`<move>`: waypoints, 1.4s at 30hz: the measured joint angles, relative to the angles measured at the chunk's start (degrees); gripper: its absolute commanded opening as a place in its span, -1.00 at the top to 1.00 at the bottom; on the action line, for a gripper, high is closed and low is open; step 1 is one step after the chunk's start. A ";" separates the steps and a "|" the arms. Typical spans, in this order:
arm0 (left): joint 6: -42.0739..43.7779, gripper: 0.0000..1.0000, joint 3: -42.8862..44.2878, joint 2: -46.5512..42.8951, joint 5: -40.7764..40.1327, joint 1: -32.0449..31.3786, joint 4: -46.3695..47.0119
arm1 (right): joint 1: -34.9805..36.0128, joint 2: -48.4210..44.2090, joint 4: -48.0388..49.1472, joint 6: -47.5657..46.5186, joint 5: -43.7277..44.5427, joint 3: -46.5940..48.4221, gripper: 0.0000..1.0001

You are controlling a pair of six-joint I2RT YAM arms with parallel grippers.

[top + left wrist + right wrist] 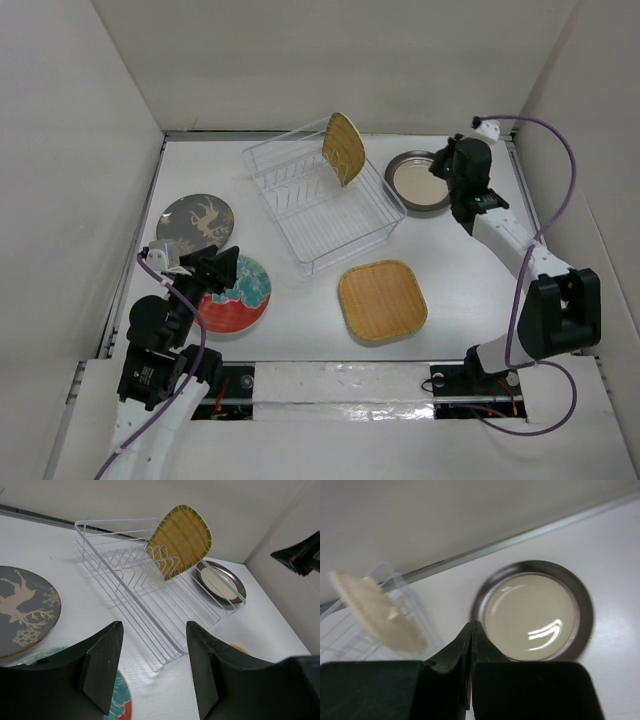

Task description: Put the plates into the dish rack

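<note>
White table (480, 300), plain white walls (350, 60) on three sides. Near left edge, red-and-teal plate (245, 305) partly hidden under left claw (225, 268), fingers spread, holding nothing. Clear rack (330, 225) faint against table, middle-far. Right claw (445, 165) pressed together, empty, over dark-rimmed plate (418, 182) in far-right corner. Five plates: tan round plate (343, 148) upright in rack, tan square plate (382, 301) near front edge, grey deer plate (195, 222) by left edge. One rack, two claws.

Dish rack (320, 205) at centre of desk (470, 290), w/ one plate (343, 148) leaning in its far-right end. Rimmed plate (418, 182) just right of rack, square plate (382, 301) in front. Antler plate (195, 222) left, fifth plate (240, 295) before it.
</note>
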 measured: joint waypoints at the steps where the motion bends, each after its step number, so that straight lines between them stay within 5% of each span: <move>1: -0.02 0.03 0.00 0.00 0.00 0.00 0.00 | -2.19 -0.48 1.36 1.51 0.00 -2.73 0.87; 2: 0.00 0.07 0.00 0.00 0.02 0.00 0.00 | -4.09 -0.55 2.12 2.99 0.00 -4.98 0.66; 3: -0.02 0.13 0.00 0.00 0.02 0.00 0.00 | -6.16 -0.20 2.49 4.61 -0.02 -7.48 0.09; 6: 0.00 0.18 0.00 0.00 0.02 0.00 0.00 | -11.06 2.45 3.28 8.44 -2.05 -12.09 -0.39; 13: -0.02 0.17 0.00 -0.07 0.00 0.00 0.00 | -18.91 14.14 8.44 18.45 -11.63 -13.09 -0.43; 20: -0.02 0.16 0.00 -0.04 -0.02 0.00 0.00 | -21.35 26.01 16.98 28.50 -24.48 -10.58 -0.27; 23: -0.02 0.16 0.00 -0.04 -0.02 0.00 -0.02 | -22.08 30.08 20.37 32.61 -29.09 -8.46 0.27; 24: -0.02 0.16 0.00 -0.04 -0.02 0.00 -0.02 | -22.40 31.41 21.73 34.14 -30.29 -8.31 0.79; 25: -0.02 0.15 0.00 -0.04 -0.02 0.00 -0.02 | -22.80 32.57 23.12 35.65 -31.63 -8.28 0.95; 32: -0.02 0.15 0.00 0.09 -1.18 0.00 -0.02 | -24.28 29.70 30.95 42.25 -31.95 -15.78 1.00; 37: -0.04 0.15 0.00 0.52 -1.29 0.00 -0.02 | -24.00 14.51 24.04 39.23 -22.97 -23.54 1.00; 42: -0.04 0.15 0.00 0.70 -1.46 0.00 -0.02 | -17.75 -2.71 15.96 25.81 -8.00 -21.46 1.00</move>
